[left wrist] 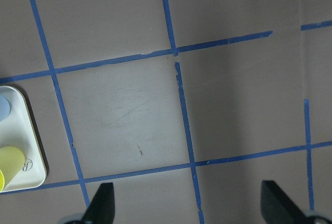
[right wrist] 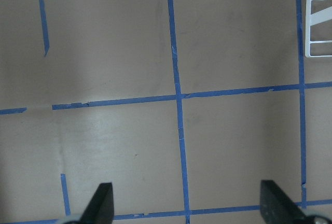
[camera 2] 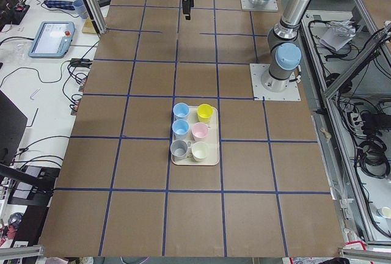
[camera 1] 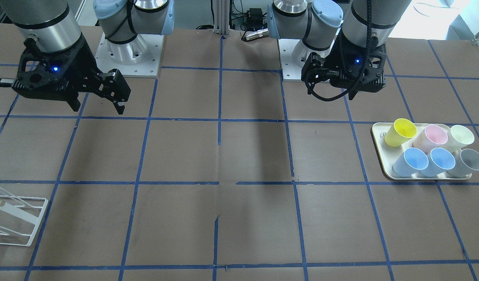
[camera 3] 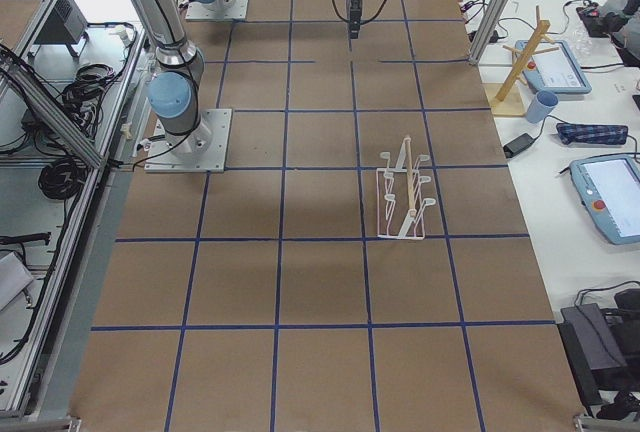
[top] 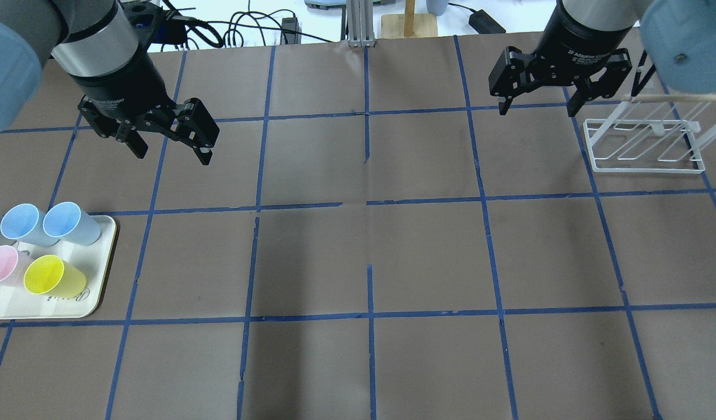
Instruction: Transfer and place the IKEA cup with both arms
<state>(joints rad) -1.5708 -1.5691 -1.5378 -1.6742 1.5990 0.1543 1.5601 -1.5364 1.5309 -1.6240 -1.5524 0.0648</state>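
Observation:
Two identical pale blue IKEA cups [camera 1: 411, 162] [camera 1: 440, 162] stand on a cream tray [camera 1: 380, 156], also seen in the overhead view [top: 20, 223] [top: 66, 221] and the exterior left view [camera 2: 181, 110]. My left gripper [top: 171, 153] is open and empty, hovering over bare table beyond the tray; it also shows in the front-facing view [camera 1: 340, 88]. Its wrist view [left wrist: 189, 208] catches the tray corner [left wrist: 31, 177]. My right gripper [top: 537, 109] is open and empty, high near the rack; it also shows in the front-facing view [camera 1: 98, 106] and its wrist view [right wrist: 187, 206].
The tray also holds a yellow cup [camera 1: 399, 132], a pink cup [camera 1: 432, 136], a cream cup [camera 1: 460, 137] and a grey cup [camera 1: 469, 162]. A white wire rack [top: 643, 146] stands on my right side. Blue tape lines grid the brown table.

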